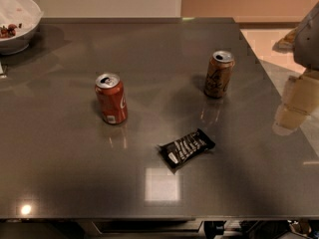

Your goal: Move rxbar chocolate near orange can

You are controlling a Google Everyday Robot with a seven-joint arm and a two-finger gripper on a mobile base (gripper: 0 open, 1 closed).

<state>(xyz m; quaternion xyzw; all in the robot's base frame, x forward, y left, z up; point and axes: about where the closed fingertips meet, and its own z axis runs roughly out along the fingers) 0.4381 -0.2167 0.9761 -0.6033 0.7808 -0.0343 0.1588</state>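
The rxbar chocolate (187,148) lies flat on the dark grey table (65,173), at an angle, in the front middle; its black wrapper has white lettering. The orange can (219,74) stands upright behind it and slightly to the right, about a can's height away, with its silver top showing. My gripper (310,36) shows only as a grey shape with yellowish-tan fingers at the right edge of the view, beyond the table's right side, well away from both the bar and the can.
A red cola can (110,98) stands upright left of centre. A white bowl (17,21) with food sits at the back left corner. The table's right edge runs diagonally past the orange can, with pale floor beyond.
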